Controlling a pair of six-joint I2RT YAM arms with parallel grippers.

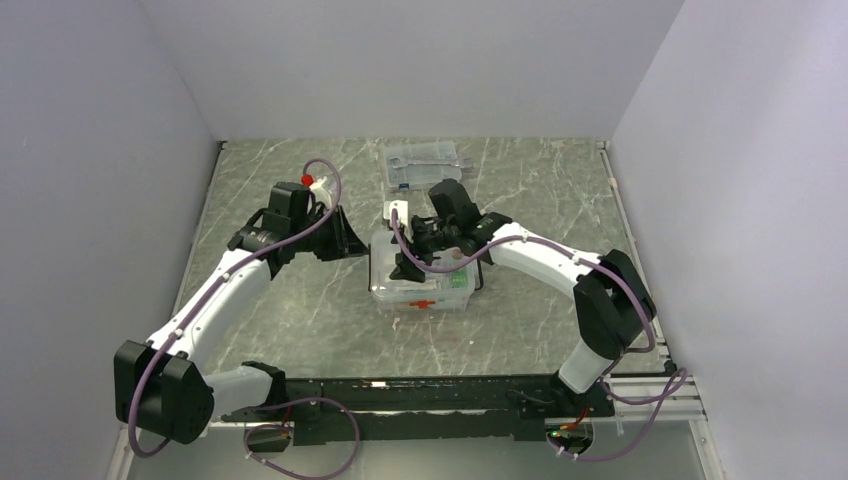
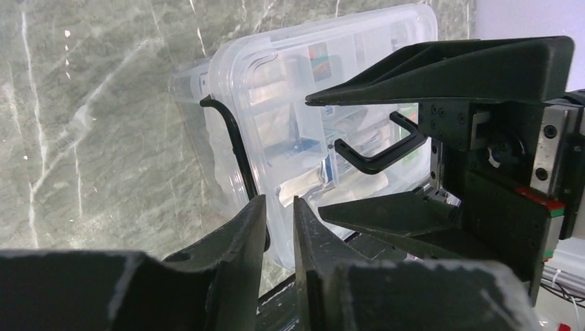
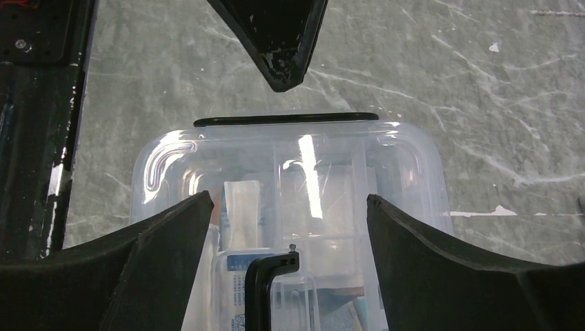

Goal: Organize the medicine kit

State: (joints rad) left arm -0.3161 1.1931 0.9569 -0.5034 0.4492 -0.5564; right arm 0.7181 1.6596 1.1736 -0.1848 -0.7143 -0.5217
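The medicine kit (image 1: pixel 420 285) is a clear box with a red mark on its front, standing mid-table with its clear lid (image 2: pixel 276 89) on. Packets and small bottles show through the lid (image 3: pixel 303 186). My right gripper (image 1: pixel 420 250) is open above the lid, its jaws wide on either side of the black handle (image 3: pixel 265 289), which also shows in the left wrist view (image 2: pixel 376 157). My left gripper (image 1: pixel 352 240) is at the box's left end, jaws almost together and empty (image 2: pixel 279 207), beside the black side clip (image 2: pixel 234 145).
A flatter clear case with metal tools (image 1: pixel 425 165) lies behind the kit. The small white piece (image 1: pixel 398 208) seen between them is part of my right gripper. A small white and red part (image 1: pixel 312 183) sits on my left gripper. Walls close in the table on three sides.
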